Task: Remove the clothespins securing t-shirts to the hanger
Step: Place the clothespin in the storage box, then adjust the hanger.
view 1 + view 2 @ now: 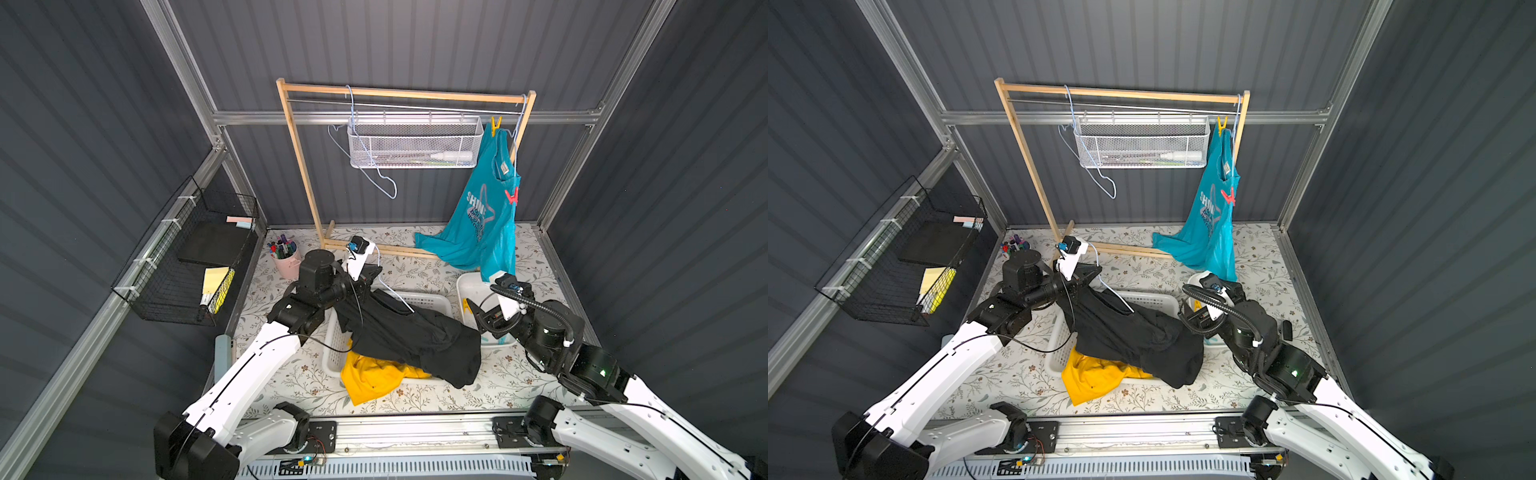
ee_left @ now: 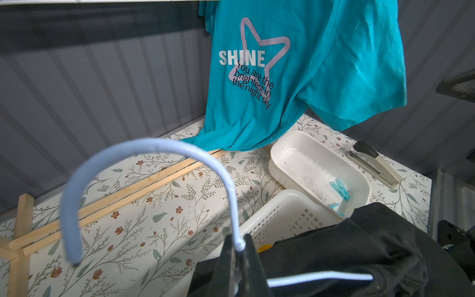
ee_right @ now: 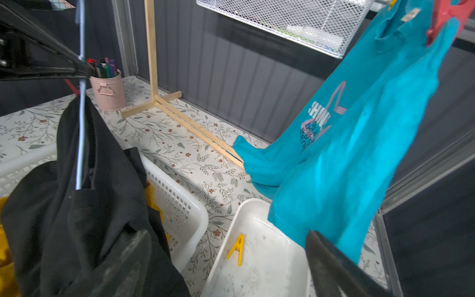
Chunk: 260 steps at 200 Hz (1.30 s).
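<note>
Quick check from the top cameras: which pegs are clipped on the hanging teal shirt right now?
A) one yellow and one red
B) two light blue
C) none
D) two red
A: in both top views a yellow clothespin grips the teal t-shirt at its upper end, and a red clothespin is clipped on it lower down.

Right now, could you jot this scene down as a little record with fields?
left tool: shut on the blue hanger, black shirt draped from it
right tool: open, near the white tray
teal shirt: hanging from the wooden rack, pinned by a yellow clothespin and a red clothespin
tray contents: loose yellow clothespin, blue clothespins
basket: holds the yellow shirt
</note>
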{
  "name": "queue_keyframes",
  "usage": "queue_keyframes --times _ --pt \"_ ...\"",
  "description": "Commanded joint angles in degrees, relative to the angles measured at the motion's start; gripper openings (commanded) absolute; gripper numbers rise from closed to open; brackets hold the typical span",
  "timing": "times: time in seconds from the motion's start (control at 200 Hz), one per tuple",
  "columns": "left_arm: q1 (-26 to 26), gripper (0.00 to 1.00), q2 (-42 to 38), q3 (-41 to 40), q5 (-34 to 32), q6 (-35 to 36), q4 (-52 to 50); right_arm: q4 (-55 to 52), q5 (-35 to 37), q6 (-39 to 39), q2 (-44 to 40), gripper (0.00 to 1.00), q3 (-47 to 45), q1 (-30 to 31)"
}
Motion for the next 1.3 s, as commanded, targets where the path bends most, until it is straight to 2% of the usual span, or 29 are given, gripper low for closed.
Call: queue_keyframes --times 0.0,0.4,0.54,0.7,1.066,1.296 --pt "0.0 0.0 -1.3 -0.5 -0.9 1.6 1.6 1.4 -5.6 0.4 -0.3 0.99 0.0 -0.1" --pt "-0.4 0.0 -0.5 -0.2 0.1 0.6 2.8 3.0 -19.9 2.4 2.8 0.99 1.0 -0.1" --pt "-0.8 0.0 0.4 -1.2 2.1 2.3 3.6 8.7 -22.9 4.9 2.9 0.99 -1.8 -0.1" --pt "-1.1 0.0 2.2 0.6 1.6 4.1 2.0 11.2 -23.4 3.6 2.4 0.99 -3.4 -0.1" --pt "-1.3 0.0 4.0 3.9 2.9 0.8 -0.5 10.5 -24.5 4.9 1.2 0.99 -3.1 -0.1" --pt "-4.2 0.0 5.3 7.8 2.8 0.1 -3.5 13.8 -30.3 5.5 4.5 0.99 -4.2 -0.1"
